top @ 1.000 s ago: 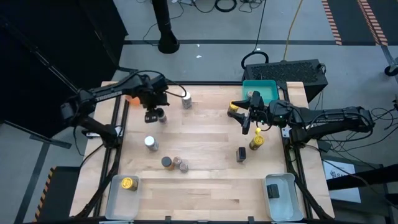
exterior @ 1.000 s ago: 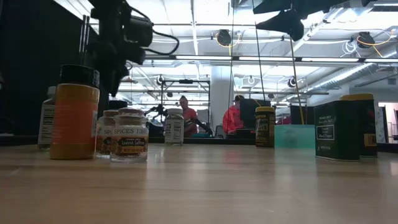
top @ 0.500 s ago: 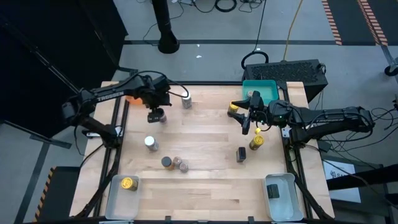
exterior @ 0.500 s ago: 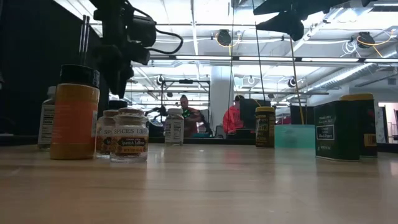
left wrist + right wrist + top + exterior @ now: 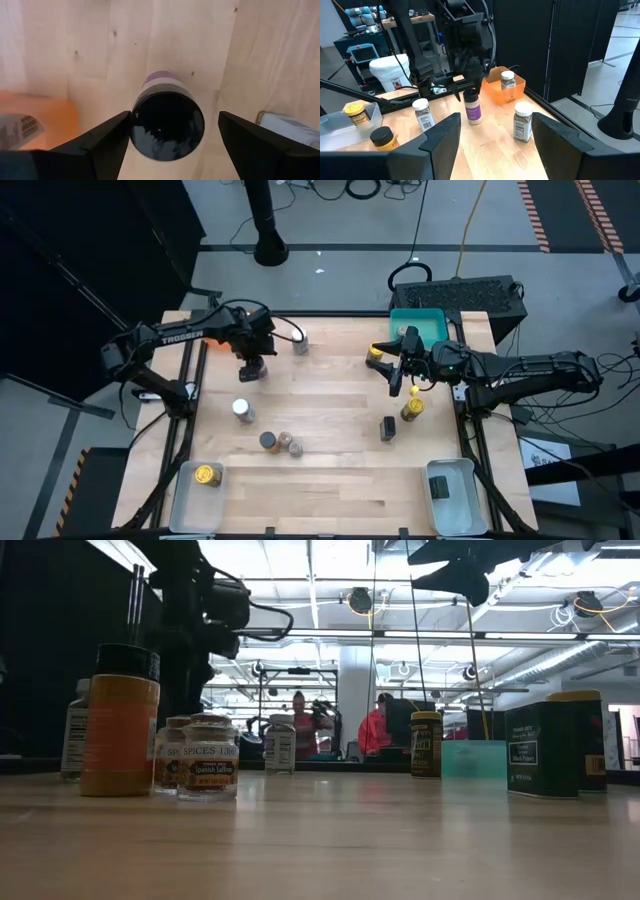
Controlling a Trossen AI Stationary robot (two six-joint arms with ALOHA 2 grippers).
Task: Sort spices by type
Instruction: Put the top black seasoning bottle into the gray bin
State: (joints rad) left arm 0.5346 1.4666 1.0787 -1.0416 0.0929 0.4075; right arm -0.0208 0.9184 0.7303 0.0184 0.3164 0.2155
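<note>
- The left hand (image 5: 251, 369) hovered spread above a black-lidded, purple-labelled spice jar (image 5: 168, 119) standing at the tabletop's (image 5: 330, 480) ten o'clock, beside the orange tray (image 5: 506, 92).
- The right hand (image 5: 397, 380) waited spread and empty near two o'clock.

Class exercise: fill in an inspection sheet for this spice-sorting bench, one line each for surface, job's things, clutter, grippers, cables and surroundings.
Surface: wooden table, bare in the middle.
Job's things: black-lidded jar upright under the left arm; white-lidded jar beside it; one jar inside the orange tray; others scattered.
Clutter: teal tray, two clear trays at the near corners.
Grippers: left gripper open, straddling the black-lidded jar without touching; right gripper open, raised over the table's right side.
Cables: yellow cable on the floor.
Surroundings: people in the room behind.
</note>
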